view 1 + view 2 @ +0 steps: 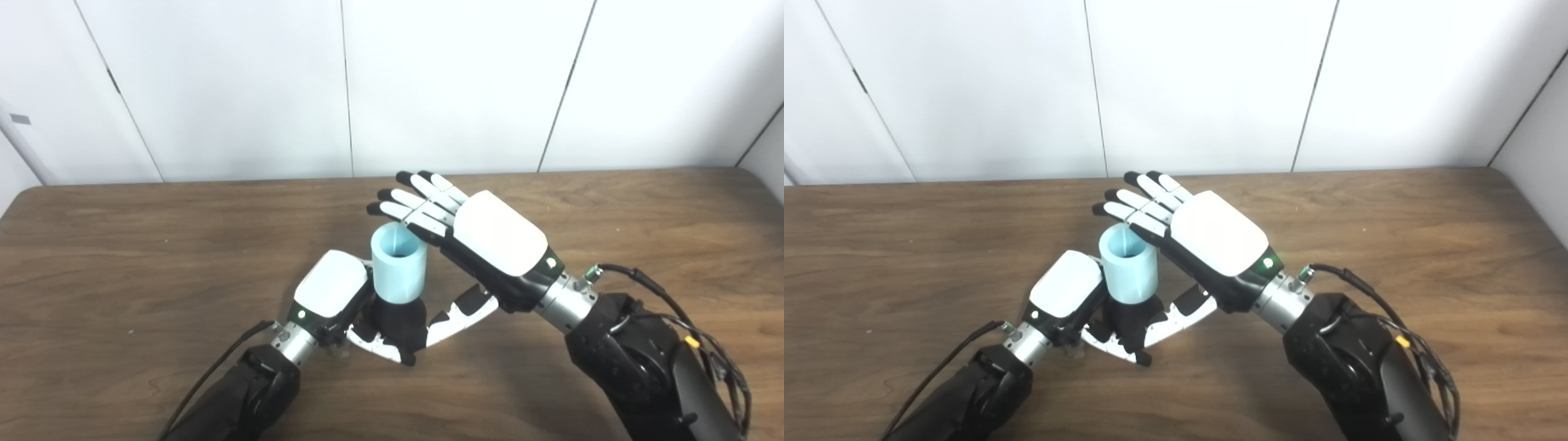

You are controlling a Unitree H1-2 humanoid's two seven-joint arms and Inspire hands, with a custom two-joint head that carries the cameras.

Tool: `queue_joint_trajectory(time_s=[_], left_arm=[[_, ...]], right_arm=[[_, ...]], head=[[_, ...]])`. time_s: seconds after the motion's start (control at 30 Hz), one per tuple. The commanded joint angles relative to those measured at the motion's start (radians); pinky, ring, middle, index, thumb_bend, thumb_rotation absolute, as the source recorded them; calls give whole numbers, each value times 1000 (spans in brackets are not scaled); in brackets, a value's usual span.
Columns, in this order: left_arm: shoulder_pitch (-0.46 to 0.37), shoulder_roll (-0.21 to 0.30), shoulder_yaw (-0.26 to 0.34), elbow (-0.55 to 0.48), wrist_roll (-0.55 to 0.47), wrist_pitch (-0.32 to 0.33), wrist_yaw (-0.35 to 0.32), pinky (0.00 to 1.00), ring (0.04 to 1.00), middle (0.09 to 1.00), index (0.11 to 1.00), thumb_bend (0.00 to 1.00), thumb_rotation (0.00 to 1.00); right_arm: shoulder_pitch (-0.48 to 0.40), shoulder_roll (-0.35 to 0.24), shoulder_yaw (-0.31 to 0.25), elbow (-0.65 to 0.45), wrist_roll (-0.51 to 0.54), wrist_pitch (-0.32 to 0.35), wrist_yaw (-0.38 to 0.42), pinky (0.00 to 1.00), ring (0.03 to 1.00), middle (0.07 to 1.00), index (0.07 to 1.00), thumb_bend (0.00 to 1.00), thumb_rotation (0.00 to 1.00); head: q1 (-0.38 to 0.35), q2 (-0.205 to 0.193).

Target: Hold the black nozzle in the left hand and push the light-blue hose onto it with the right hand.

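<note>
The left robot hand (pixel 334 288) sits low over the wooden counter (pixel 122 257), its white back turned up and its fingers (pixel 383 349) wrapped around the black nozzle (pixel 398 318), which stands roughly upright in that grip. The light-blue hose (pixel 398 269), a short, wide tube with its open mouth facing up, sits on top of the nozzle, its lower rim meeting the black body; how far it has gone down over the nozzle cannot be told, since the joint is hidden inside the tube. The right robot hand (pixel 490 239) is above and to the right of the hose, tilted, with its fingers (pixel 416 202) stretched out nearly flat and spread a little, reaching over the far rim of the tube; it holds nothing, and whether the fingers actually rest on the rim is not clear from either view. Its thumb (pixel 456 315) points down and inward beside the nozzle, close to the left fingers. The two arms crowd the middle of the counter, and the left palm covers the near left side of the nozzle. A black cable (pixel 674 312) loops off the right forearm, and another (pixel 214 367) trails from the left wrist. Behind the counter stands a plain white panelled wall (pixel 459 79).
</note>
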Motion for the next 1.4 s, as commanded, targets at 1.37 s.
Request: queue_joint_trajectory(time_s=[1.37], left_arm=[[122,-20,-83,67,21,-15,-82,562,468,442,516,503,0]], right_arm=[[147,-56,99,81,-294,-64,-42,938,991,931,895,771,909]], head=[[3,9]])
